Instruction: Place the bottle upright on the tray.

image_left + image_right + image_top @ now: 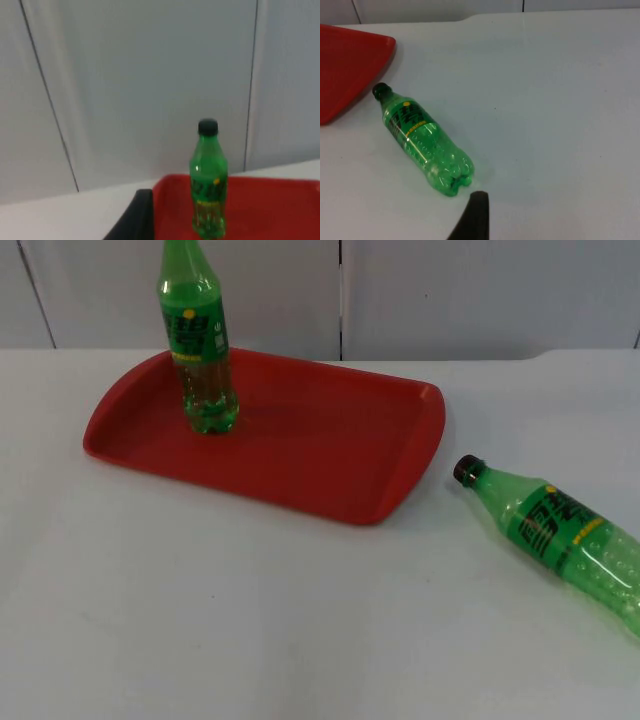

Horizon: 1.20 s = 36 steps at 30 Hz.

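You have two green plastic bottles with dark caps and green printed labels. One bottle [198,340] stands upright on the red tray [330,450], near its far left corner, with a little pale liquid at the bottom. In the left wrist view that standing bottle [208,185] rises against the grey partition wall [150,75], and the tray's rim [280,182] runs behind it.

The second bottle [560,535] lies on its side on the white surface [250,620], off the tray's right end, cap pointing toward the tray and base toward the surface's right edge. In the right wrist view the lying bottle [422,140] is just apart from the tray's rounded corner [350,70].

The tray holds only the standing bottle, so its middle and right half are bare. Wide open surface lies in front of the tray.

One black fingertip of the left gripper [132,220] shows high above the table, clear of the tray, and one fingertip of the right gripper [472,217] is well above the table, away from the lying bottle. You cannot tell how far either gripper is spread, and neither has hold of anything visible.
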Tool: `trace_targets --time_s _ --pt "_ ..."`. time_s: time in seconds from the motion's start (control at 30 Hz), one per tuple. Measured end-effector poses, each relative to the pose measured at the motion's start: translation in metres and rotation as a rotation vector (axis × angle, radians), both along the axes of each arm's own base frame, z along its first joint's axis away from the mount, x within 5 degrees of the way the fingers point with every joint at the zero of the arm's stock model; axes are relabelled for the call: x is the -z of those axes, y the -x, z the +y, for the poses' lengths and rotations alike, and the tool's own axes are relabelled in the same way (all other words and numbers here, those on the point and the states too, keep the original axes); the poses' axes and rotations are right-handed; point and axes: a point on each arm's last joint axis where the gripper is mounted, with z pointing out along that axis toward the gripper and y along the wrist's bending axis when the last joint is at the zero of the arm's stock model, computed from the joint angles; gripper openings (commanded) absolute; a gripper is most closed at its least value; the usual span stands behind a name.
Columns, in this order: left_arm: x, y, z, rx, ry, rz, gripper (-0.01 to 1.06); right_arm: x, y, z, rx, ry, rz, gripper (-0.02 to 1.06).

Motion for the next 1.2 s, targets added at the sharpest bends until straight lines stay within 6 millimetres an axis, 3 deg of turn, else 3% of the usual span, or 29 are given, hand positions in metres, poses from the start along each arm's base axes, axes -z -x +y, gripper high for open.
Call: trace_targets --time_s 0.53,0.83,1.2 --pt "0.006 0.056 0.015 -0.039 0.002 0.157 1.05 0.000 0.000 0.000 0.000 0.000 0.000 0.82" --pt "0.012 0.101 0.017 0.045 0.045 0.203 1.05 0.000 0.000 0.000 0.000 0.000 0.000 0.82" --pt "0.019 0.139 0.014 0.172 0.078 0.195 1.05 0.000 0.000 0.000 0.000 0.000 0.000 0.82"
